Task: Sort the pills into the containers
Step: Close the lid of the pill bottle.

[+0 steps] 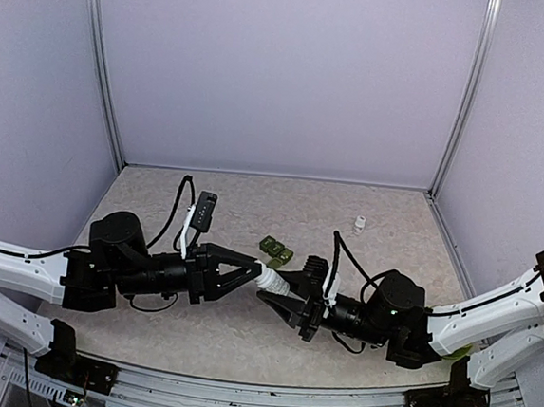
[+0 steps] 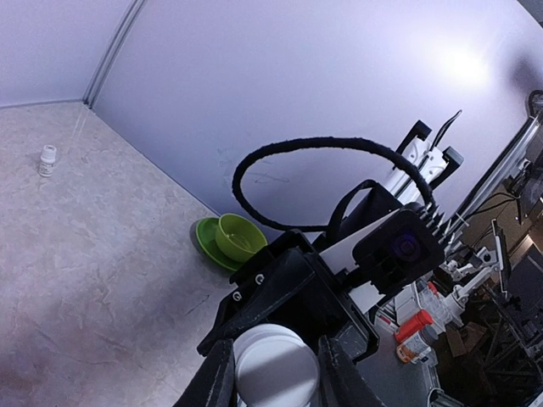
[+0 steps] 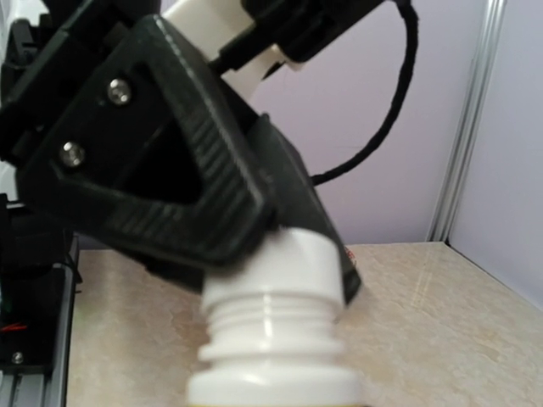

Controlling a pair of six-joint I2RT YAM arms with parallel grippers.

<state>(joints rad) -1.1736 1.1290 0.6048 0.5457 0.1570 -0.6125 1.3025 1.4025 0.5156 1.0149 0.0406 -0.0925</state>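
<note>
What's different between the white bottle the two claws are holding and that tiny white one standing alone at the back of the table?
The held bottle lies sideways, clamped between the left gripper and the right gripper. The little bottle stands upright on the table, touched by nothing. The held bottle also looks clearly larger than the little bottle. Both are white.

**White arms, black tools**

The left arm [image 1: 18, 272] and right arm [image 1: 491, 308] wear white shells between bulky black joint housings [image 1: 119, 233]. Each ends in a black, triangular tool: the left tool [image 1: 255, 276] and the right tool [image 1: 283, 290]. The left tool's finger is ribbed, with two silver screws [image 3: 119, 91] in its side. Black cables [image 2: 322, 144] loop off the wrists, and a green light [image 1: 394, 311] glows on the right arm.
</note>
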